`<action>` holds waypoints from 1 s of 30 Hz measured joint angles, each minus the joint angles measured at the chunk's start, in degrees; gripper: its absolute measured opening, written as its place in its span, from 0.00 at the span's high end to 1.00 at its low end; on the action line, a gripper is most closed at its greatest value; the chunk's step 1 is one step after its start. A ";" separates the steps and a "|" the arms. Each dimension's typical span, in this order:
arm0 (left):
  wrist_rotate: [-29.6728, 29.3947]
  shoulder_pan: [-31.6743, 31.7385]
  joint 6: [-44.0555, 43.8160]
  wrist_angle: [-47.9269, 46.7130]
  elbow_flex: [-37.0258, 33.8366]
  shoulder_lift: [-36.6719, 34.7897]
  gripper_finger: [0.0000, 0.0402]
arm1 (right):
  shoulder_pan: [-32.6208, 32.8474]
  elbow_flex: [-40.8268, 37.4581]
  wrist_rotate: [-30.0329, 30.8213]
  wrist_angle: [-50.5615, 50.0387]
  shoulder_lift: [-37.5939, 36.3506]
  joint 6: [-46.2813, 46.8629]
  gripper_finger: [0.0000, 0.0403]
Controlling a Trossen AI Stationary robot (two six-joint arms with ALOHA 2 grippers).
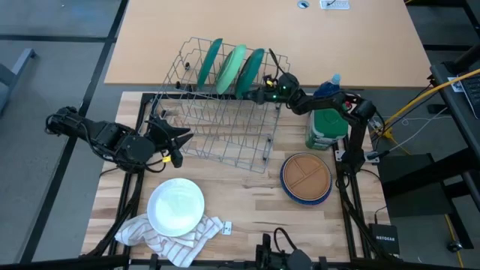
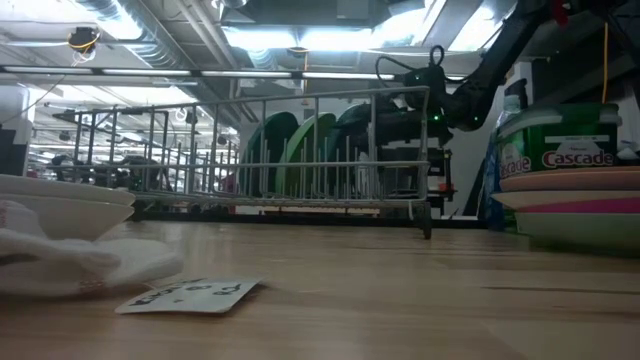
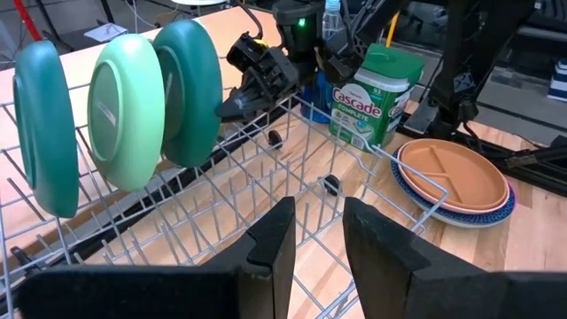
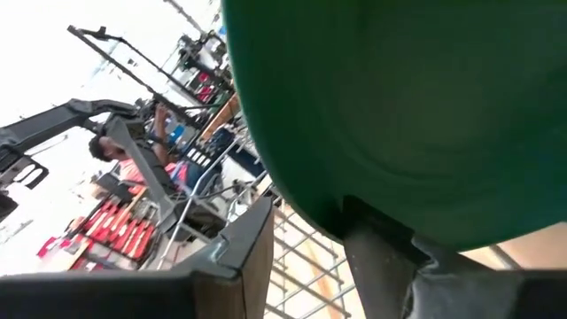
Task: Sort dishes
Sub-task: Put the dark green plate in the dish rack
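Three plates stand on edge between the wires of the wire rack (image 1: 225, 131): a dark green plate (image 1: 210, 64), a light green plate (image 1: 232, 67) and a second dark green plate (image 1: 253, 71). My right gripper (image 1: 262, 95) is level at the second dark green plate's right side, open, with the plate's rim (image 4: 354, 208) between its fingers. My left gripper (image 3: 319, 239) hangs open over the rack's near left corner with nothing in it. A tan-brown plate (image 1: 306, 176) tops a stack at the right. A white dish (image 1: 176, 206) lies on a striped cloth (image 1: 195, 232). My right gripper has its fingers on either side of the second dark green plate's rim (image 4: 354, 208), coming level from the table's right. One finger (image 4: 244, 252) stands clear of the plate. I cannot tell whether the other finger (image 4: 385, 257) touches it. The plate stands upright in the rack.
A green-lidded Cascade container (image 1: 325, 127) and a blue bottle (image 1: 330, 86) stand right of the rack, under the right arm. A small card (image 2: 190, 295) lies near the cloth. Bare wood shows between the white dish and the plate stack.
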 joint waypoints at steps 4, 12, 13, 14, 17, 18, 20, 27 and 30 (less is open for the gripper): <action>-0.01 -0.01 0.00 0.00 0.00 0.00 0.78 | -1.10 0.02 -3.47 -0.06 0.00 1.76 0.67; 0.01 0.00 -0.01 0.00 0.00 0.00 0.78 | -3.18 0.04 -9.19 -0.08 -0.02 4.55 0.67; -0.01 0.01 0.00 0.00 0.00 0.00 0.78 | -3.35 0.04 -9.21 -0.06 -0.02 4.61 0.67; -0.01 -0.01 0.00 0.00 0.00 0.00 0.78 | -3.52 0.04 -9.21 -0.05 -0.02 4.69 0.67; 0.01 0.01 0.00 0.00 0.00 0.02 0.78 | -3.57 0.06 -7.91 -0.18 -0.04 5.06 0.67; 0.00 -0.01 0.00 0.00 0.00 0.00 0.78 | -3.57 0.06 -7.47 -0.26 -0.04 5.52 0.67; -0.01 -0.01 0.00 0.00 0.00 0.00 0.78 | -3.55 0.06 -6.59 -0.78 -0.04 5.60 0.67; -0.01 0.01 0.00 0.00 0.00 0.00 0.78 | -3.40 0.08 -6.15 -3.69 -0.13 5.55 0.67; -0.01 0.00 0.00 0.00 0.00 0.00 0.78 | -3.41 0.08 -6.14 -3.95 -0.13 5.55 0.67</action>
